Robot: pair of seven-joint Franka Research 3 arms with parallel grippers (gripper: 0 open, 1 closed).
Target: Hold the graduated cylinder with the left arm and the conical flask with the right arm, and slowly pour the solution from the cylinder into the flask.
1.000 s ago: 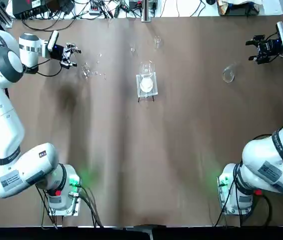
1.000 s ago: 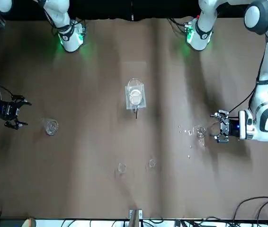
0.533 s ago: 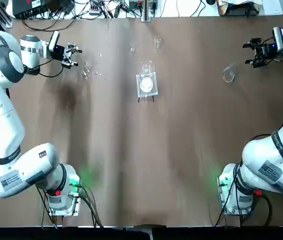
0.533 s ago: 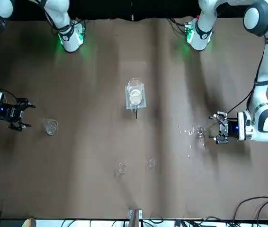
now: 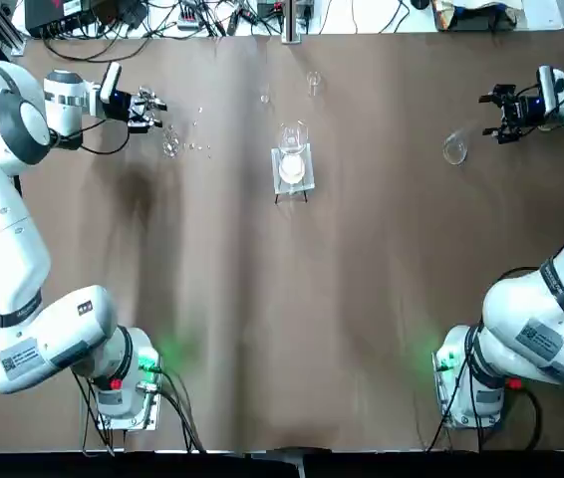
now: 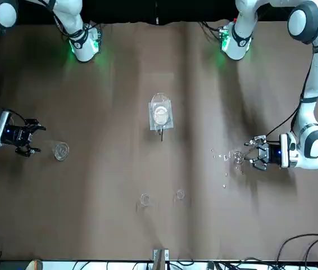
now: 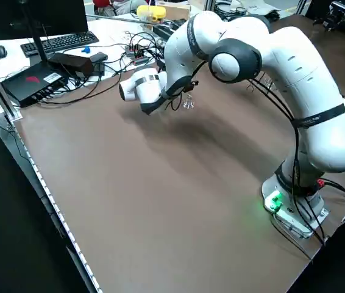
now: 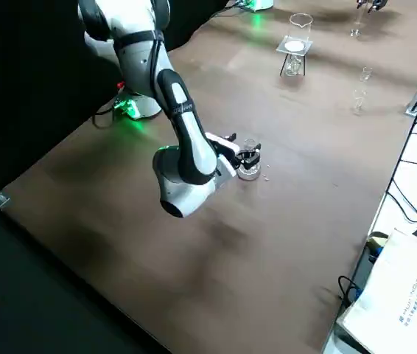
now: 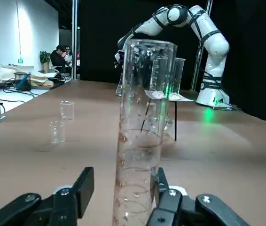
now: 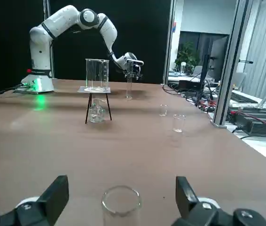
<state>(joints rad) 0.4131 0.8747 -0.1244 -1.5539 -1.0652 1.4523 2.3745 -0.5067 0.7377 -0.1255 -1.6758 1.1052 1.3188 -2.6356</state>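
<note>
Left gripper (image 9: 119, 200) fingers stood apart around the upright graduated cylinder (image 9: 141, 136) — right gripper (image 10: 119, 200) fingers wide apart, conical flask (image 10: 120, 205) not yet between. Best to close squarely, low, before lifting.

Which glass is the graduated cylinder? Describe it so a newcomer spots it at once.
Start at the wide beaker on its stand mid-table, then go to the left arm's pincer on the table's far left. The graduated cylinder stands upright between its open fingers. Unlike the beaker and the tiny cups, it is a tall, thin clear tube with ring markings.
</note>
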